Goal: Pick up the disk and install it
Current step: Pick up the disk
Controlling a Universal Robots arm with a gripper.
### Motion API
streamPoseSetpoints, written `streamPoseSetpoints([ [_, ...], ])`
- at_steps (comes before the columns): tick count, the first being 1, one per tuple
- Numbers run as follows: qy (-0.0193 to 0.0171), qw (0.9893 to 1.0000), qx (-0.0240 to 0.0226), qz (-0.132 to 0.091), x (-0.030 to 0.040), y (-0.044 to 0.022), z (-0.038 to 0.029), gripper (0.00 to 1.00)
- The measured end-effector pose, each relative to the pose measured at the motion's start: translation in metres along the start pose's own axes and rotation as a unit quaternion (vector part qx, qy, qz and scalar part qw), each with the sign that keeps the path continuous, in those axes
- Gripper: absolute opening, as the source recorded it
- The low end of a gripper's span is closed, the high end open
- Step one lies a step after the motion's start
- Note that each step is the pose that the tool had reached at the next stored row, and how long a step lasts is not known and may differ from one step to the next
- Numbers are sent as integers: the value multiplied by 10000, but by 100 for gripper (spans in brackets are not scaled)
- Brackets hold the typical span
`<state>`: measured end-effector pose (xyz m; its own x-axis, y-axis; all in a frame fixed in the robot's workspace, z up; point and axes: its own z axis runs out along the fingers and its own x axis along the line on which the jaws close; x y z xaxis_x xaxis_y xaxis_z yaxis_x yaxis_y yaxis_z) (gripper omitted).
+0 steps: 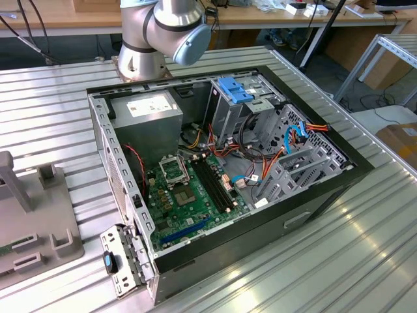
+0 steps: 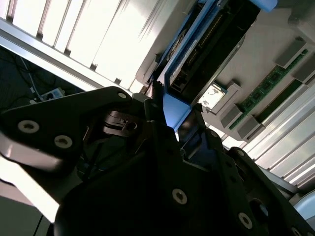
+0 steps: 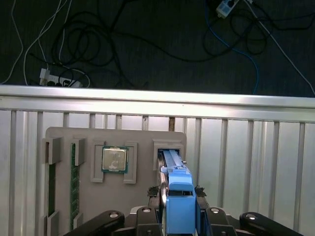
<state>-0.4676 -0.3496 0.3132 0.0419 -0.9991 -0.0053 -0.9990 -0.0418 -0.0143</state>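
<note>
The disk (image 3: pixel 173 164) stands on edge in a slot of the grey holder tray (image 3: pixel 142 137), its blue plastic frame (image 3: pixel 180 201) uppermost. My gripper (image 3: pixel 179 192) sits over it with one finger on each side of the blue frame, pressed close against it. In the second wrist view the disk (image 2: pixel 209 46) runs away from the dark gripper (image 2: pixel 174 115), with its blue edge between the fingers. The disk's lower end is still at the slot's mouth.
A processor chip (image 3: pixel 114 160) and memory sticks (image 3: pixel 75 182) sit in the same tray. An open computer case (image 1: pixel 228 169) lies on the ribbed aluminium table (image 1: pixel 339 248), with a light-blue bracket (image 1: pixel 236 89) in its drive cage. Cables (image 3: pixel 98 44) lie on the floor beyond the table edge.
</note>
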Motion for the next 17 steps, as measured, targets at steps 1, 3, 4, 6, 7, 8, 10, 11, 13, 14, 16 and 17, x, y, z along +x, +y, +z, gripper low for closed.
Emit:
streamPoseSetpoints([
  [1, 0, 10000, 0, 0, 0, 0, 0, 37],
  [3, 0, 10000, 0, 2, 0, 0, 0, 37],
  [4, 0, 10000, 0, 2, 0, 0, 0, 37],
  [6, 0, 10000, 0, 3, 0, 0, 0, 37],
  [7, 0, 10000, 0, 4, 0, 0, 0, 37],
  [8, 0, 10000, 1, 4, 0, 0, 0, 37],
  [10, 0, 10000, 1, 4, 0, -1, -16, 37],
  [11, 0, 10000, 1, 4, 0, 0, -31, 37],
  [13, -1, 10000, 2, 4, 0, -1, -42, 37],
  [14, -1, 10000, 2, 4, 0, -1, -42, 37],
  [16, 0, 10000, 1, 4, 0, -1, -46, 36],
  [17, 0, 10000, 1, 4, 0, -1, -46, 36],
])
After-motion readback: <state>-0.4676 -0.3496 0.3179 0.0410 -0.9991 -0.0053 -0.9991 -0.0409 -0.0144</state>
